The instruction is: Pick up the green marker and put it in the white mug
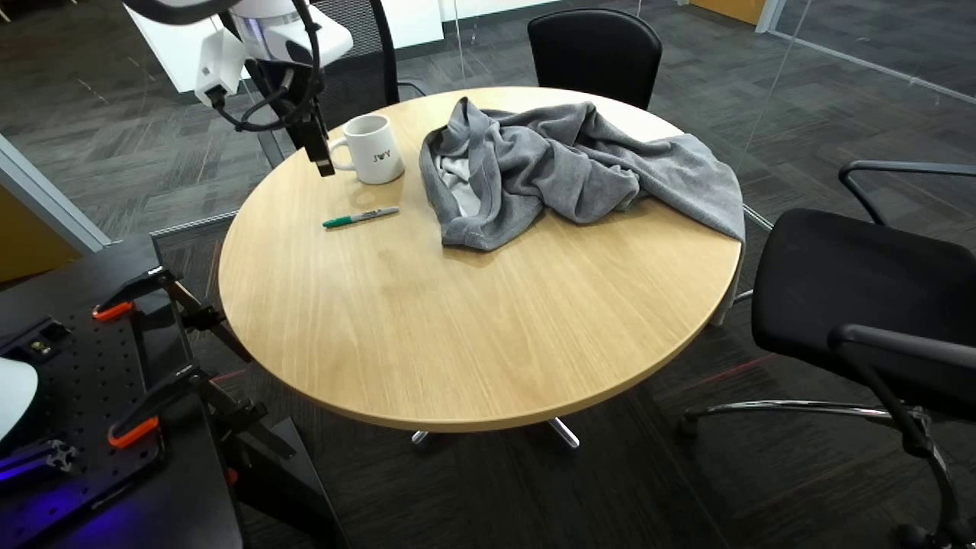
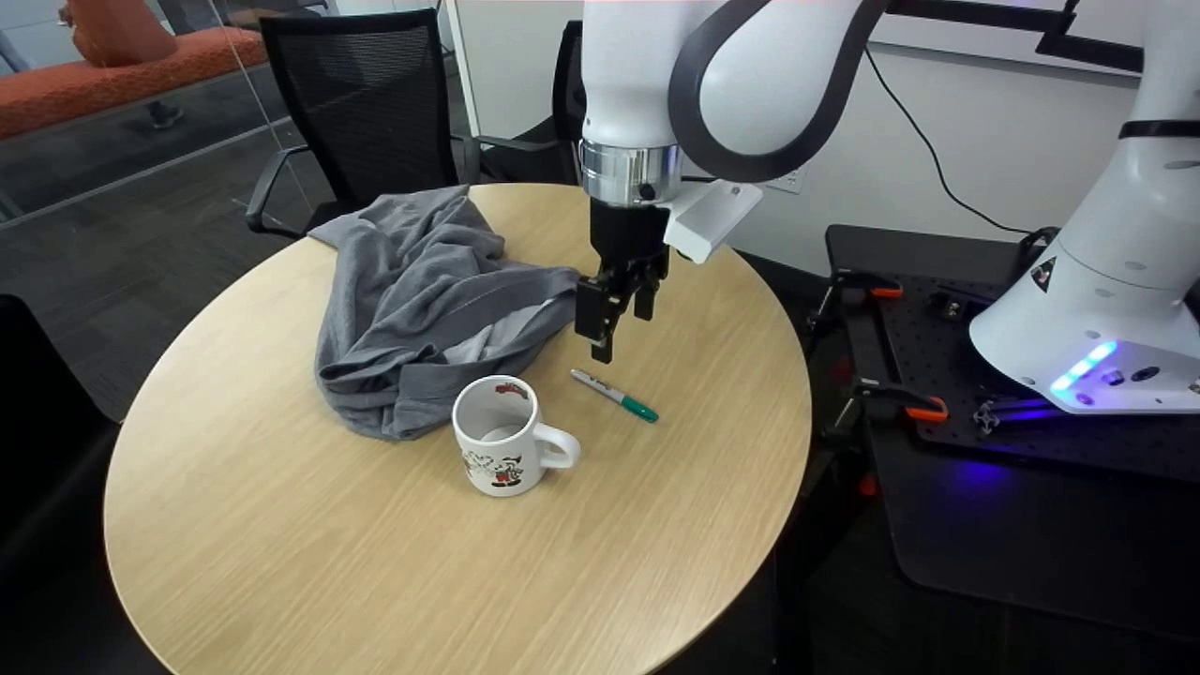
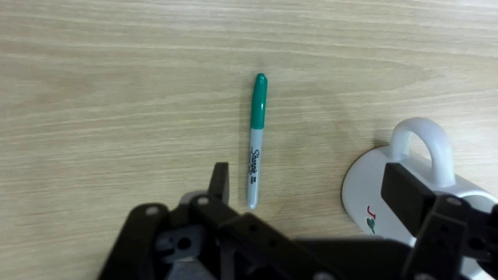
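The green marker, with a grey barrel and green cap, lies flat on the round wooden table; it shows in both exterior views (image 1: pixel 361 217) (image 2: pixel 614 395) and in the middle of the wrist view (image 3: pixel 256 140). The white mug stands upright near it in both exterior views (image 1: pixel 375 158) (image 2: pixel 494 466), and is partly hidden by a finger in the wrist view (image 3: pixel 365 194). My gripper (image 1: pixel 326 169) (image 2: pixel 621 333) (image 3: pixel 307 171) is open and empty above the table. In the wrist view the marker lies between the fingers' lines, nearer the left finger; the right finger overlaps the mug.
A crumpled grey cloth (image 1: pixel 564 168) (image 2: pixel 422 300) lies on the table (image 1: pixel 473 343) (image 2: pixel 375 562), beside the mug. Black chairs (image 1: pixel 595 57) (image 2: pixel 361 103) stand around the table. A black robot stand (image 1: pixel 191 488) (image 2: pixel 1031 525) with clamps is close to the table edge.
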